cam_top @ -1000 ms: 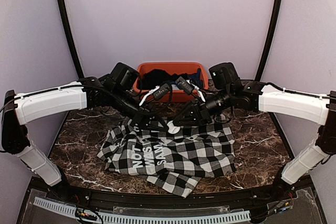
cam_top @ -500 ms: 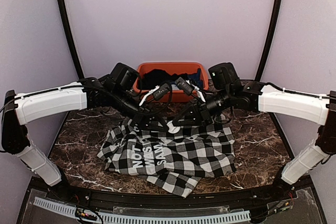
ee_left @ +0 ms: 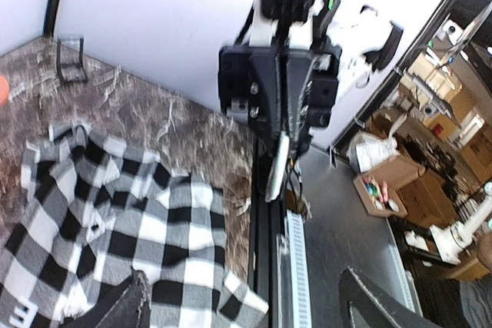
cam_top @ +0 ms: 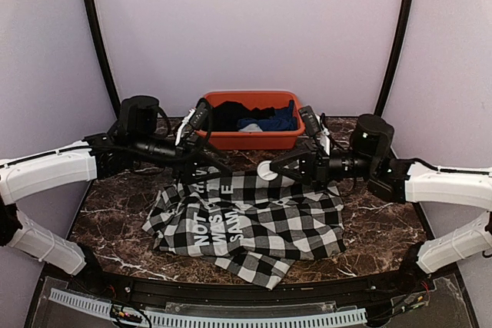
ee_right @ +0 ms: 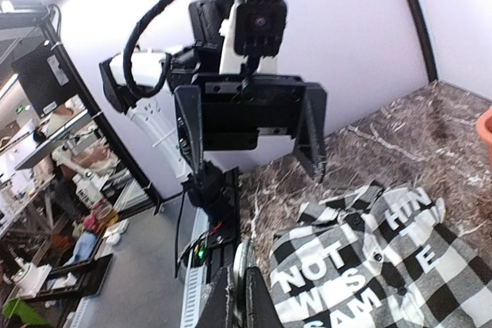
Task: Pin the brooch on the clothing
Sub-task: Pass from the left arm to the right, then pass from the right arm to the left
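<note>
The clothing, a black-and-white check shirt with white block letters, lies crumpled on the marble table; it also shows in the wrist views. The brooch is a white round disc held above the shirt's far edge. My right gripper is shut on it, and the right wrist view shows the brooch edge-on between the closed fingers. My left gripper stands wide open a little to the left, with nothing between its fingers. It faces the right gripper and the brooch.
An orange bin stands at the back centre holding a black garment and a blue garment. A small black-framed stand sits on the marble. The black table rail runs along the near edge.
The left gripper opened and drew back to the left. The right gripper stayed shut on the brooch and shifted slightly right. Both arms pulled apart from the middle.
</note>
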